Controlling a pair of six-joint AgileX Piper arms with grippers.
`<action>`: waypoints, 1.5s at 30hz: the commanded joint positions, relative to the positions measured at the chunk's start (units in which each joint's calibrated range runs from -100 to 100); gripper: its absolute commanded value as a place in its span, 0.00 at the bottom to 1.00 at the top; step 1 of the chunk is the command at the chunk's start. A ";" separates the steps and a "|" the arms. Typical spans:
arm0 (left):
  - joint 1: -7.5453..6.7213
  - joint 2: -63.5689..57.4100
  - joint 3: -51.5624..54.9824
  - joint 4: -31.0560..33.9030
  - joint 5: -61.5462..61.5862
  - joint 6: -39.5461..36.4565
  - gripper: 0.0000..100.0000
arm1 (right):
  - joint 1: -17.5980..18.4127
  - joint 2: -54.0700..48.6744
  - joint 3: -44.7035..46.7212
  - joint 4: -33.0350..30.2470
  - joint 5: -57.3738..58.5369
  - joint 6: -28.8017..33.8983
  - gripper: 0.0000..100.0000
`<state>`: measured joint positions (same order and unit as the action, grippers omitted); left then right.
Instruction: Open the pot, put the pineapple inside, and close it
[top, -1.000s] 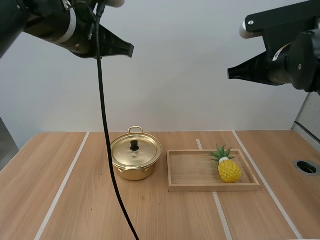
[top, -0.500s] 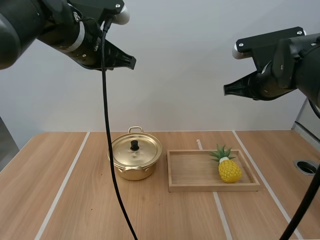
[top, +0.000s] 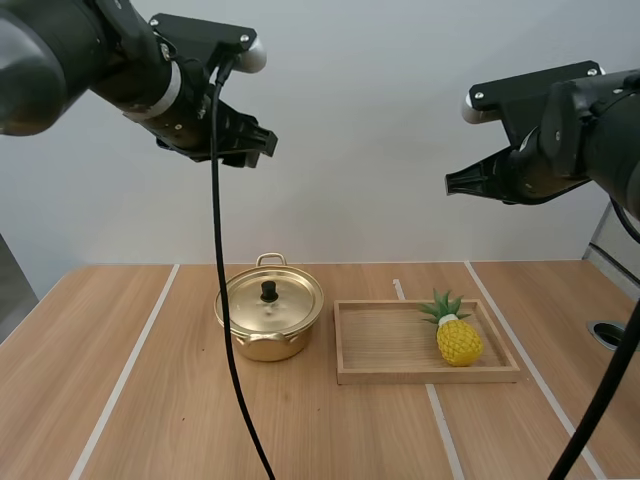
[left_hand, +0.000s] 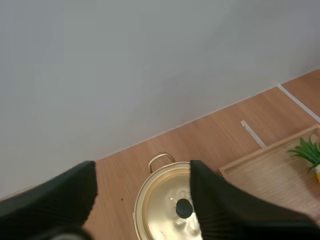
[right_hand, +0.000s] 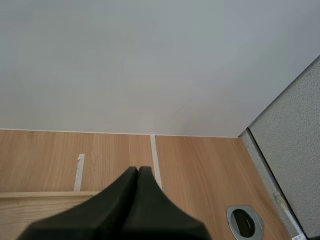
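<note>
My left gripper (top: 258, 152) hangs high over the table, up and to the left of the shallow rectangular wooden tray (top: 425, 376). Its two black fingers stand wide apart with nothing between them. In the left wrist view that gripper (left_hand: 143, 169) looks down past its ribbed fingers (left_hand: 67, 197) at the round golden metal pot (left_hand: 162, 210), which sits far below in the gap. My right gripper (top: 450, 184) hangs equally high, above the tray's right end. Its fingers lie pressed together into one dark wedge (right_hand: 138, 174) and grip nothing, and the tray's far rim (right_hand: 40, 194) lies far below them. Down on the light wooden table (top: 150, 400), the small yellow toy pineapple with green leaves (top: 458, 338) lies inside the tray at its right end, well below the right gripper and well apart from both grippers. The pot (top: 270, 318) stands just left of the tray, apart from it. The golden lid with its black knob (top: 268, 290) sits on it, closed. A grey-ringed round hole (top: 612, 334) is set in the tabletop to the right of the tray. The count is two grippers, one pot, one lid, one pineapple, one tray and one hole.
</note>
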<state>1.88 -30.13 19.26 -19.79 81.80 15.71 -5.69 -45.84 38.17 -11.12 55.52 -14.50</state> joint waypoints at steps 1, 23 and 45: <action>-0.11 1.52 -0.31 -1.27 3.98 0.70 1.00 | -0.20 -0.27 -0.48 0.23 -0.30 0.28 0.00; -0.11 10.47 11.27 -7.81 -1.42 7.01 1.00 | -0.20 -0.27 -0.48 0.91 2.26 0.28 0.00; -0.11 24.63 16.64 -12.59 -6.82 14.33 1.00 | -0.20 -0.27 -0.48 1.03 8.43 0.28 0.00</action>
<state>1.88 -6.16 35.66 -31.27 76.35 29.26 -5.69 -45.84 38.17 -10.28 62.74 -14.50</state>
